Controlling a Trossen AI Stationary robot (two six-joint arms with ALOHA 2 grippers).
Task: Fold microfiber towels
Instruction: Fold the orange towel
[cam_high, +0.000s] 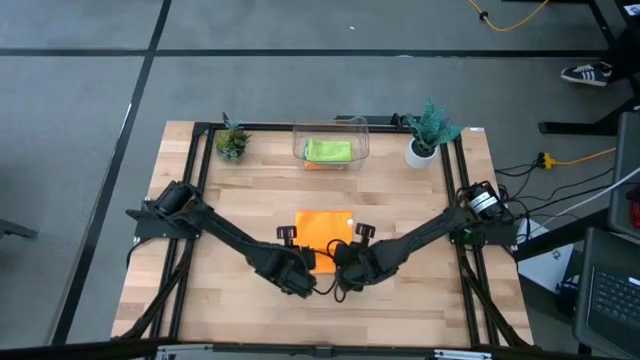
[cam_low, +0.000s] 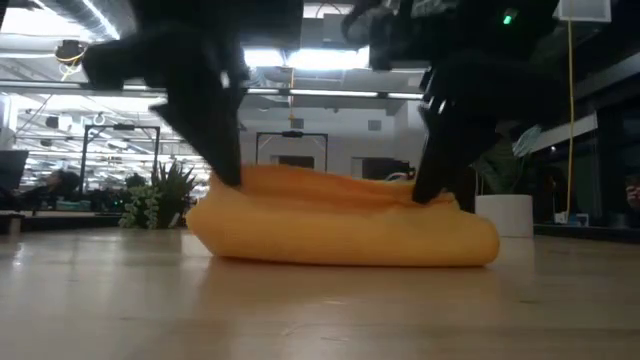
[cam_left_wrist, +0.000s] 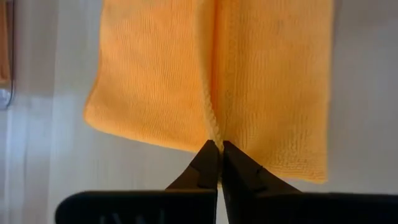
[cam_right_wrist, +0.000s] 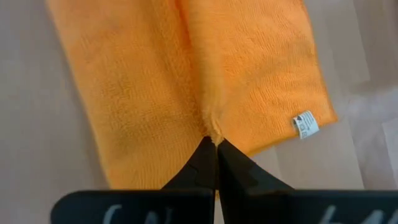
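An orange towel (cam_high: 325, 228) lies in the middle of the table, bunched into a thick soft mound in the low view (cam_low: 340, 225). My left gripper (cam_high: 310, 258) is at its left side and my right gripper (cam_high: 340, 258) at its right side, each shut on the cloth. A white tag (cam_right_wrist: 305, 124) shows at one corner. A lime green towel (cam_high: 328, 150) lies on another orange one in the clear bin (cam_high: 360, 135) at the far middle. The teal-blue towel is not in view. My left gripper pinches the towel's left edge (cam_left_wrist: 214, 134) between its two fingertips (cam_left_wrist: 205, 158), slanting down from the near left. A ridge of cloth runs away from the pinch. The edge is raised (cam_low: 235, 178); the rest lies on the table. My right gripper pinches the towel's right edge (cam_right_wrist: 212, 132) between its two fingertips (cam_right_wrist: 227, 155), slanting down from the near right. The cloth puckers at the pinch. The held edge stands raised (cam_low: 430, 195), and the towel's body rests on the table.
A small potted plant (cam_high: 232, 142) stands at the far left and a larger one in a white pot (cam_high: 425, 135) at the far right. Bare wood lies to the left, right and near side of the towel.
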